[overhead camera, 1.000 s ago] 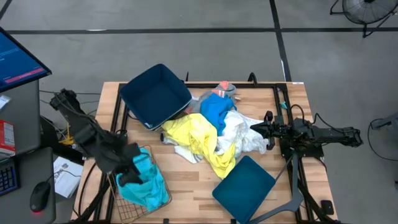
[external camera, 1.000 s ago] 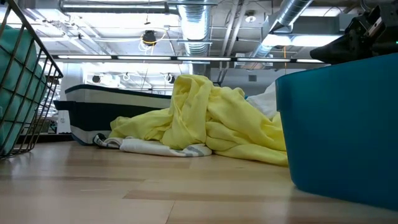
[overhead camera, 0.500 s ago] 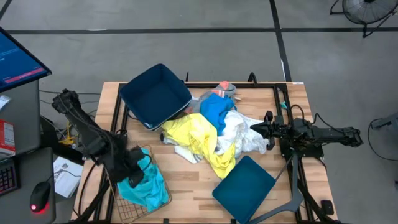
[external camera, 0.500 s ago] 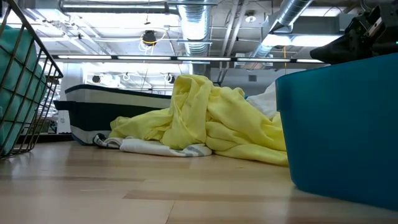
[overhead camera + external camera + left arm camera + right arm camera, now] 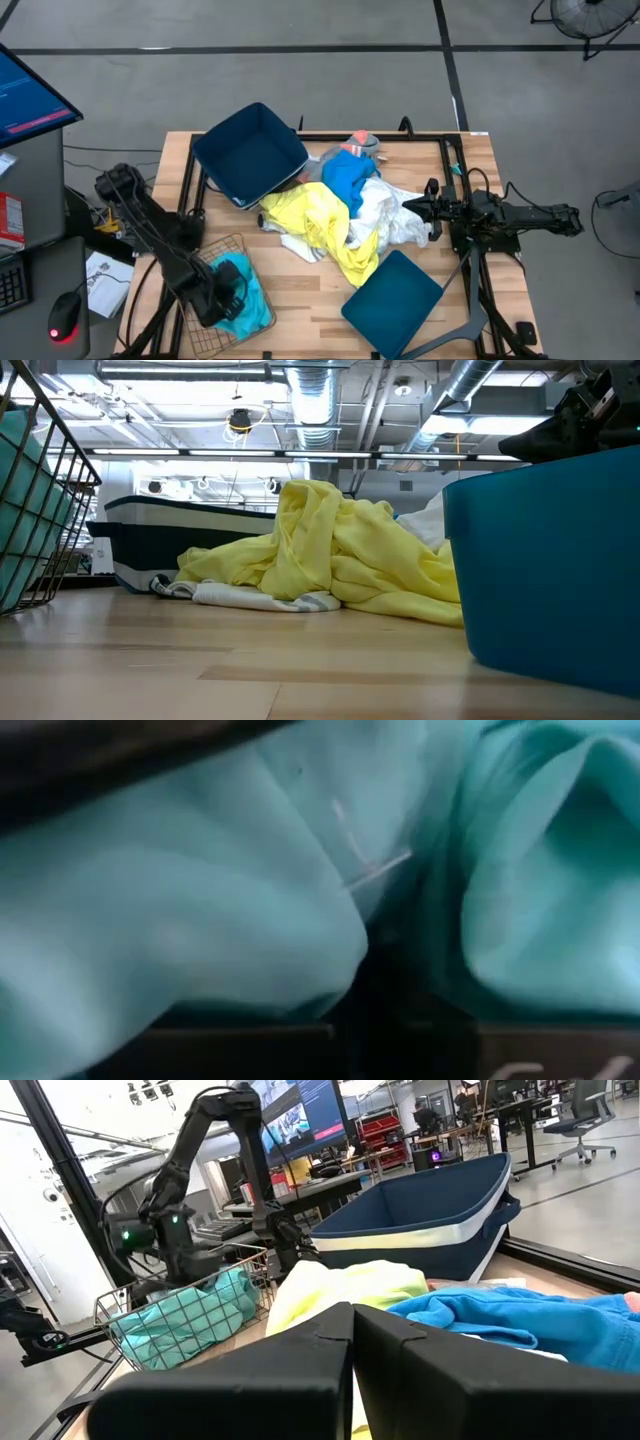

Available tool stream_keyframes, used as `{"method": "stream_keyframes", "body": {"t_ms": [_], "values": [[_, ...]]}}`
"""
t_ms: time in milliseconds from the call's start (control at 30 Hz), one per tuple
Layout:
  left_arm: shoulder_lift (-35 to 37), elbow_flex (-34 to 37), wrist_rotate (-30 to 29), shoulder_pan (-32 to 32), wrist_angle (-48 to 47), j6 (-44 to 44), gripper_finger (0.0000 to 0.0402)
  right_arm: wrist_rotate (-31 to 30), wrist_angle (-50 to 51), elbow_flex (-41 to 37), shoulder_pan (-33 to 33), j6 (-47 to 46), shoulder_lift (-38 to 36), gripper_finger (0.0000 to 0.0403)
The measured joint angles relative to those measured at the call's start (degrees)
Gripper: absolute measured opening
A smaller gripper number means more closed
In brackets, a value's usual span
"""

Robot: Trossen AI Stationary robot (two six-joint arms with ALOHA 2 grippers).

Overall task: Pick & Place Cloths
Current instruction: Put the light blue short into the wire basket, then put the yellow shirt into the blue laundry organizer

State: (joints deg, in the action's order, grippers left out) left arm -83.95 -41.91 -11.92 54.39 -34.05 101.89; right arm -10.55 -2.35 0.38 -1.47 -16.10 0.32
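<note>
**benchrat:** So where does this one stand? The table (image 5: pixel 300 275) has a pile of cloths (image 5: pixel 340 215) in the middle: yellow one (image 5: pixel 315 215) on top, a blue one (image 5: pixel 347 178) behind it, white ones (image 5: pixel 392 215) toward the right arm, an orange-banded sock (image 5: pixel 362 141) at the far edge. Two blue bins, one (image 5: pixel 250 153) tipped against the pile and one (image 5: pixel 393 292) near the front.

**gripgeek:** And the basket (image 5: pixel 200 325) at the front left corner has the turquoise garment (image 5: pixel 252 290) in it. The left gripper (image 5: pixel 222 298) is down inside, right in the fabric. Its wrist view is nothing but turquoise folds, but the fingers are shut and may have hold of the cloth.

**benchrat:** Looks like the drop-off step to me. How does it do that well?

**gripgeek:** My guess: open fully while low in the basket, then lift straight up so the fingers don't drag a fold back out. That fabric is loose and snags easily, and the wire mesh could catch a fingertip if the arm swings sideways first.

**benchrat:** Right arm?

**gripgeek:** The right gripper (image 5: pixel 432 208) waits at the right side, just beside the white cloth, fingers closed together and holding nothing. In the low view the yellow cloth sits draped over a striped one (image 5: pixel 265 597), so that's probably a good next grab.
</note>
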Motion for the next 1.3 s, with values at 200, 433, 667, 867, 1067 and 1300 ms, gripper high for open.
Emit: {"method": "stream_keyframes", "body": {"t_ms": [200, 433, 667, 867, 1067, 1300], "values": [[-0.17, 0.07, 2.77, -0.04, 3.1, 0.09, 0.0004, 0.0, 0.0, 0.0, 0.0, 0.0, 0.0, 0.0], [12.65, 0.09, 2.71, -0.11, 3.53, -2.55, 0.0058, 0.0, -0.44, -0.01, -0.01, 0.0, 0.0, 0.0], [28.77, 0.09, -0.09, -0.11, 6.0, -2.67, 0.0146, 0.15, -1.89, 0.0, -0.06, -0.05, 0.0, 0.0], [39.1, 0.09, -8.95, -0.1, 15.0, -6.84, 0.0182, 0.22, -4.55, 0.0, -0.03, -4.81, 0.0, 0.0], [43.18, 0.09, -44.77, -1.17, 36.28, -44.65, 0.0179, 0.22, -5.27, -0.01, -0.03, -4.96, 0.0, 0.0], [41.76, 0.09, -51.53, -12.57, 53.38, -86.77, 0.0194, 0.13, -5.68, 0.0, 0.1, -4.94, 0.0, 0.0]]}}
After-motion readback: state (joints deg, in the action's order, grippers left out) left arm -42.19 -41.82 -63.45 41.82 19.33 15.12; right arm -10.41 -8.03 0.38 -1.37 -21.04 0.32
